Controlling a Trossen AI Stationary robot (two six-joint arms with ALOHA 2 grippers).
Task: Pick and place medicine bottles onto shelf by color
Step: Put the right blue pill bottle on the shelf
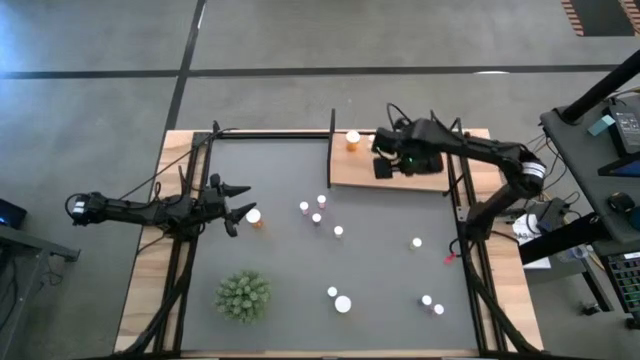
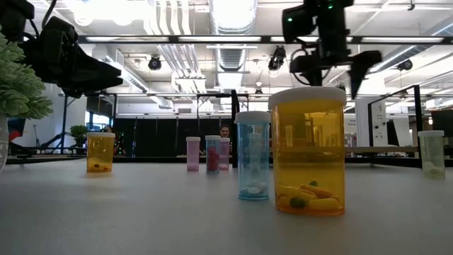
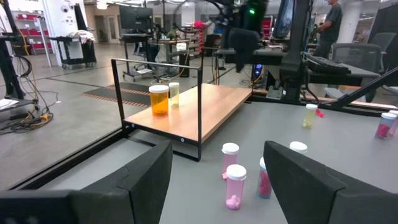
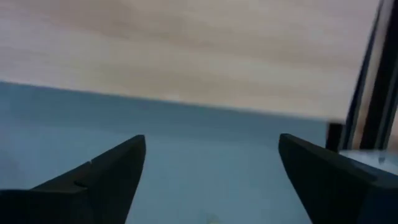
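The shelf [image 1: 400, 170] is a light-wood board with thin black posts at the table's far right. An orange medicine bottle [image 3: 159, 98] and a yellowish one [image 3: 174, 93] stand on its far left end. My right gripper [image 1: 397, 160] hangs above the board, pointing down. It is open [image 4: 211, 168] with nothing between its fingers. At the table's left, my left gripper [image 1: 243, 200] is level and open [image 3: 217, 180], also with nothing between its fingers. An orange bottle [image 1: 254, 216] stands upright on the mat beside its fingertips. Several more bottles [image 1: 317, 217] stand scattered on the dark mat.
A green spiky plant [image 1: 243, 296] stands near the front left of the mat. Loose bottles stand at mid-table [image 1: 338, 231], toward the right [image 1: 416, 242] and near the front edge [image 1: 343, 303] [image 1: 432, 304]. Black frame rails [image 1: 465, 230] run along both sides of the mat.
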